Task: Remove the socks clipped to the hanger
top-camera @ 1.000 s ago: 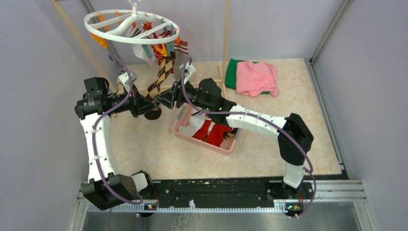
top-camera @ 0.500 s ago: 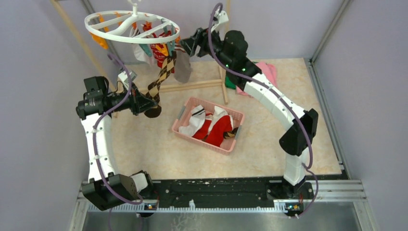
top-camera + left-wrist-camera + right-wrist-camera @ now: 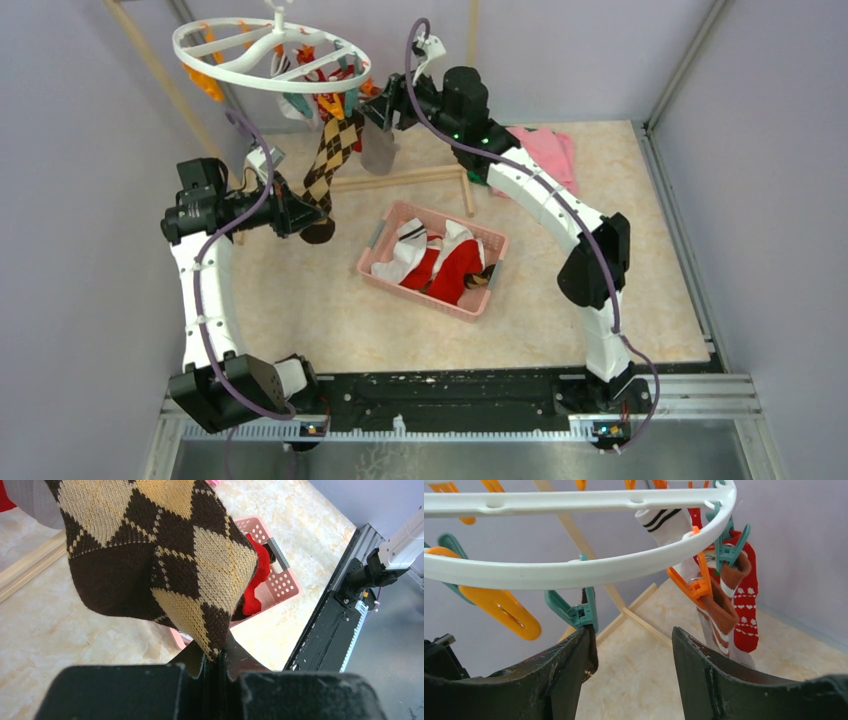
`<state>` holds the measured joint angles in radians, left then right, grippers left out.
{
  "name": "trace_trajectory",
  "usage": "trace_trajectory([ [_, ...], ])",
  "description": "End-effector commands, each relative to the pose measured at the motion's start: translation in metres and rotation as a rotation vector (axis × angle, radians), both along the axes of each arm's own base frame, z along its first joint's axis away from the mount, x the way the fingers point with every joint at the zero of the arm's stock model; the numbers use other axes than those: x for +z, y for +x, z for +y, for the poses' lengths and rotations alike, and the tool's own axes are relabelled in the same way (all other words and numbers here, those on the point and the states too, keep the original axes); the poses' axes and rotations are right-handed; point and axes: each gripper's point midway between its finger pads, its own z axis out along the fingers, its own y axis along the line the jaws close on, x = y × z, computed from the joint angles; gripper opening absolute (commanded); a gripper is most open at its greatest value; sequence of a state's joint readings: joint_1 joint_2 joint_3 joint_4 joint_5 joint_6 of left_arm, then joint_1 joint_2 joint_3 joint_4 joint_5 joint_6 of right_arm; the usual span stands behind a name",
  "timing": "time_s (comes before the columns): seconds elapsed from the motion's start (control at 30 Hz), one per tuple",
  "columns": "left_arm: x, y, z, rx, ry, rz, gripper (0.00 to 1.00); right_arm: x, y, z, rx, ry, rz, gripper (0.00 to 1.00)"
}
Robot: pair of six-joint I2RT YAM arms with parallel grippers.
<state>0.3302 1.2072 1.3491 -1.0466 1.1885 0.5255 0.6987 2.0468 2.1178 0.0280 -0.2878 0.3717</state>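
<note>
Nearest the arm bases, a pink basket (image 3: pixel 415 293) is sitting on the surface (image 3: pixel 330 320) with red and white socks already lying in it. Just beyond, the left claw (image 3: pixel 215 667) is pinching the toe end of the brown argyle sock (image 3: pixel 165 565), its jaws closed tight on a thin fold of the knit. The sock is running up at a slant to its clip under the hanger (image 3: pixel 574 572). It looks light, soft and stretchy, so it is probably going to lengthen before the clip lets go. A hold on a bunched fold should slip less than one on a single layer. Farther back, the right claw (image 3: pixel 631 635) is hanging partly open with nothing in it, right under the white ring. A teal clip (image 3: pixel 576 612) is sitting just above one of its fingers; whether they are touching I cannot tell. A grey sock (image 3: pixel 379 152) is dangling beside this claw, and a red patterned sock (image 3: pixel 744 615) is hanging farther round the ring. The hanger is hanging free, so hard tugs are likely to tilt it; gripping near a cuff seems safest.
</note>
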Motion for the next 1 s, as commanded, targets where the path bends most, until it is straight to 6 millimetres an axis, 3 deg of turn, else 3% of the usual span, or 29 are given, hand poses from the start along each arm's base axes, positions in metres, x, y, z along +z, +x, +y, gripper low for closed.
trace_trajectory([
  [0.0,0.001,0.004,-0.001,-0.017,-0.012,-0.029,0.0,0.034,-0.011,0.005,0.037,0.057,-0.05,0.61],
  [0.43,-0.012,0.009,0.001,-0.001,-0.012,-0.006,0.0,0.056,-0.041,0.008,0.088,0.107,-0.105,0.65],
  [0.97,-0.012,0.006,-0.001,-0.001,-0.008,-0.011,0.0,0.066,-0.02,0.019,0.051,0.103,-0.131,0.58],
])
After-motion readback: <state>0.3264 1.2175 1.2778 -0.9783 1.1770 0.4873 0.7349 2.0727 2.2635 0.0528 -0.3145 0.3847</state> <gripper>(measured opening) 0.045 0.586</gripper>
